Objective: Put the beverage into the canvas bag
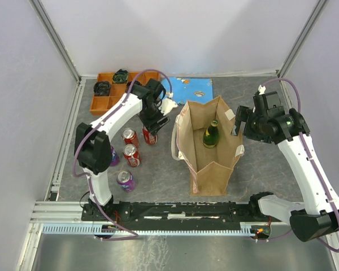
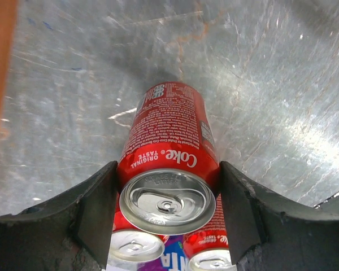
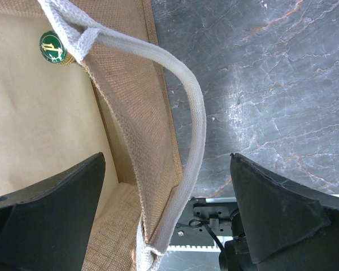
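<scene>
Step in hand: lifting a drink for the canvas bag [image 1: 212,166]. The left tool [image 2: 167,212] is pinching an upright Coke can [image 2: 168,135], with a finger pad against each side of it just under the rim. The can's base looks to be off the tabletop [image 1: 254,169], so I judge the lift begun. The can is just to the left of the bag, near its far left corner. Four more cans, two red [image 1: 130,136] and two purple [image 1: 125,179], stand further left of the bag and nearer the bases. The bag is upright with its mouth open, and a green bottle [image 1: 211,135] stands inside.

Next move, as I read it: go on raising the can straight up above the bag's rim, carry it right over the mouth, and lower it beside the bottle without knocking it or catching the left handle.

Left arm: stretched forward from its base, wrist bent down over the can.

Right arm: reaches in to the bag's right wall. The right tool [image 3: 166,164] is spread wide, astride that wall and its white strap handle [image 3: 195,124], gripping nothing.
</scene>
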